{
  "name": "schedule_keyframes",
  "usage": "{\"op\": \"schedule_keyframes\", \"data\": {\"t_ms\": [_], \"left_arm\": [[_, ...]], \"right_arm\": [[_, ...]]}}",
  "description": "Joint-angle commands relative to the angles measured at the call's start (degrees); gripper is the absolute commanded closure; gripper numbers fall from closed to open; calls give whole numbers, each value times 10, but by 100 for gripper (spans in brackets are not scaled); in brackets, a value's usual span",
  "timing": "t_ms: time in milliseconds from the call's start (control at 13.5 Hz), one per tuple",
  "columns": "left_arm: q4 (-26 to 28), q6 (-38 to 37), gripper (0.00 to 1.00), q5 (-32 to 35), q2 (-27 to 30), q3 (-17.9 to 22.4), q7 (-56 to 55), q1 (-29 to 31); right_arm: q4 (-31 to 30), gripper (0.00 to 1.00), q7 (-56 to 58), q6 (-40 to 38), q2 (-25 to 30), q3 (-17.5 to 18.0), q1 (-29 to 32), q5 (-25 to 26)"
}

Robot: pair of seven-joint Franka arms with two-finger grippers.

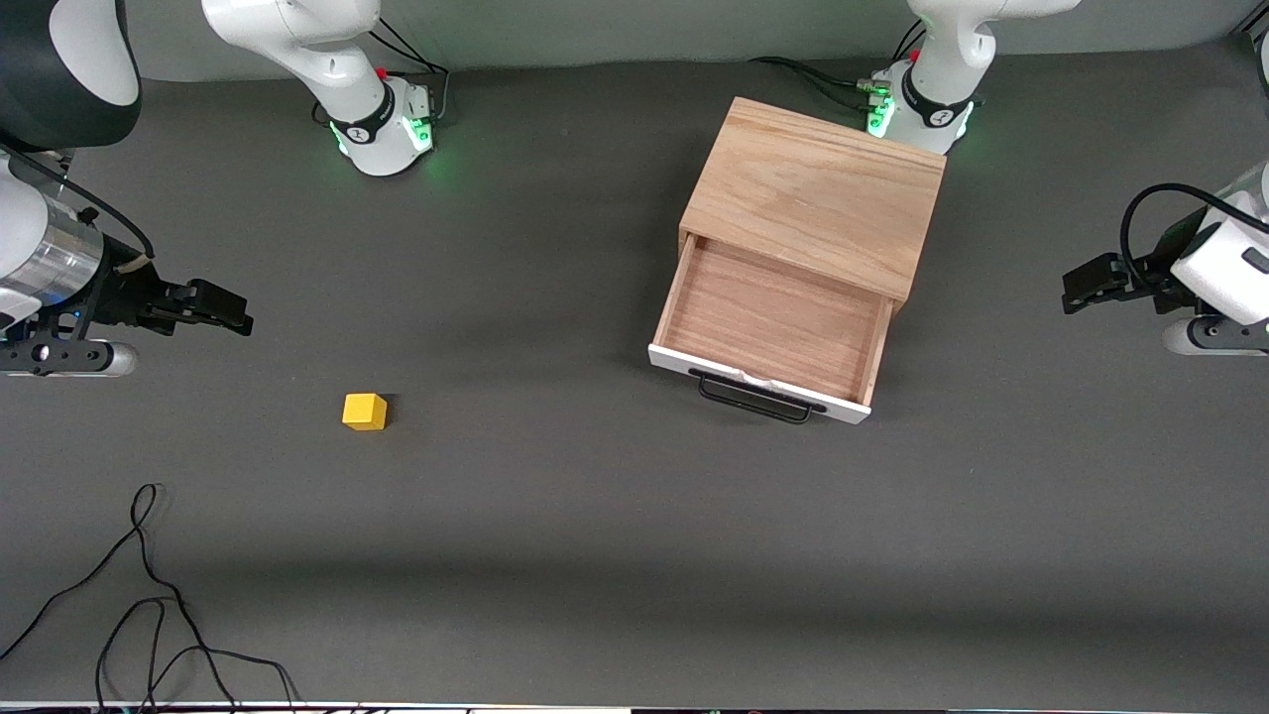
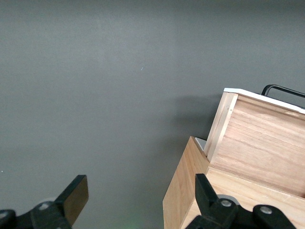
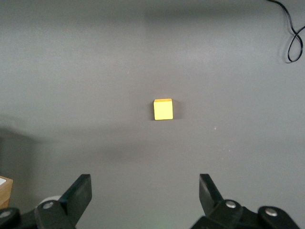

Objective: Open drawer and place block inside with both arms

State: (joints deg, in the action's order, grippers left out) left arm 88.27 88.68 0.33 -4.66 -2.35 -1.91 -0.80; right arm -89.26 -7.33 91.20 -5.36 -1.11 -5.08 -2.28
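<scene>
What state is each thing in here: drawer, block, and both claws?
drawer: pulled open, empty inside.
block: resting on the table toward the right arm's end, not held.
right claw: open, empty, up in the air over bare table near the block.
left claw: open, empty, in the air beside the cabinet at the left arm's end.

The table (image 1: 595,555) has a matt, dark grey, faintly textured covering. The cabinet (image 1: 818,188) and the drawer (image 1: 773,317) are light wood with visible grain and a smooth satin finish; the drawer's front panel (image 1: 753,382) looks painted white, and its black bar handle (image 1: 758,399) has a slight sheen. The block (image 1: 364,411) is smooth, evenly coloured yellow, and the arms (image 1: 317,40) wear glossy white shells, with matt black fingers (image 3: 78,193) on the right gripper (image 3: 143,200).
</scene>
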Motion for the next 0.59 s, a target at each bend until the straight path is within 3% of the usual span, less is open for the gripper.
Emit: {"op": "schedule_keyframes", "data": {"t_ms": [0,518], "left_arm": [[10,11,0,5,9,-1,12,2],[7,13,0,5,5,-1,12,2]], "right_arm": [[1,0,-10,-1,2,0,0,-1],[0,0,-10,2,-2,-1,1,-1]]}}
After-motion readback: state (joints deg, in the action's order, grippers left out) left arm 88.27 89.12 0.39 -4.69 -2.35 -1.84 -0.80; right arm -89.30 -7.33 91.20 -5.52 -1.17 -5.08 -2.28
